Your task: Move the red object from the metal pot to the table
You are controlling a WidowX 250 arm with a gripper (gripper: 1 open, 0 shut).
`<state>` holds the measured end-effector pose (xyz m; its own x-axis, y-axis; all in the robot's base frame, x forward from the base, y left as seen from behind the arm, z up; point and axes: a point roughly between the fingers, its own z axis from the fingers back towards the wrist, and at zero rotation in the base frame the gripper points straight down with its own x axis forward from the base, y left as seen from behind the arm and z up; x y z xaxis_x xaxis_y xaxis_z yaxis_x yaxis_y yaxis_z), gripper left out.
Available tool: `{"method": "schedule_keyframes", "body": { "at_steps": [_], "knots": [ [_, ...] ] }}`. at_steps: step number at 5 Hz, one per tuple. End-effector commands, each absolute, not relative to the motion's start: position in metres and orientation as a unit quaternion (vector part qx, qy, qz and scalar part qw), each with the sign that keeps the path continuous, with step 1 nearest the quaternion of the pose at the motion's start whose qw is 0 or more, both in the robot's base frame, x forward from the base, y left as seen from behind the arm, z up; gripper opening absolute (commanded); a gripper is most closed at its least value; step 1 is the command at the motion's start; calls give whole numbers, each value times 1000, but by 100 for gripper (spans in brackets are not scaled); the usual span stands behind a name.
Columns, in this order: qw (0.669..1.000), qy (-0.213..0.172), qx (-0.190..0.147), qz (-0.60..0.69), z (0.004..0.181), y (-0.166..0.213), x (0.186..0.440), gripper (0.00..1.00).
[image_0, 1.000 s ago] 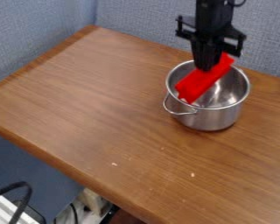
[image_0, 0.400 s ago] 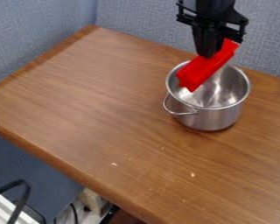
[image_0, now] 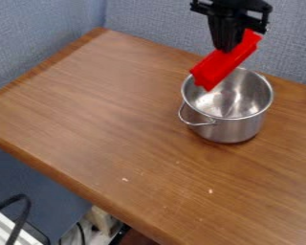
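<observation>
The red object [image_0: 221, 65], a bright oblong block, hangs tilted in the air just above the rim of the metal pot [image_0: 229, 108]. My gripper [image_0: 240, 42] comes down from the top of the view and is shut on the block's middle. The shiny pot stands at the back right of the brown wooden table [image_0: 98, 115], one loop handle facing front-left. The inside of the pot that shows looks bare steel.
A blue-grey wall runs behind the table. The table's rounded front edge drops off at lower left, with dark cables and clutter on the floor below. Bare wood lies left and front of the pot.
The gripper has risen with the red object, lifting it from inside the pot to just above the rim. The pot has stayed in place.
</observation>
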<state>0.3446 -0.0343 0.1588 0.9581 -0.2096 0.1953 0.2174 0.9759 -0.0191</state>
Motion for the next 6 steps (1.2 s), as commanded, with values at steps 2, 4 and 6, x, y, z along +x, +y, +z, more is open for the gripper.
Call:
{"method": "schedule_keyframes", "body": {
  "at_steps": [2,4,6],
  "knots": [
    [975,-99,-49,-193,167,-82,316,0],
    [955,-44,-82,-282,129,-134,285,0],
    [939,-28,-83,-334,87,-143,275,0]
  ]
}}
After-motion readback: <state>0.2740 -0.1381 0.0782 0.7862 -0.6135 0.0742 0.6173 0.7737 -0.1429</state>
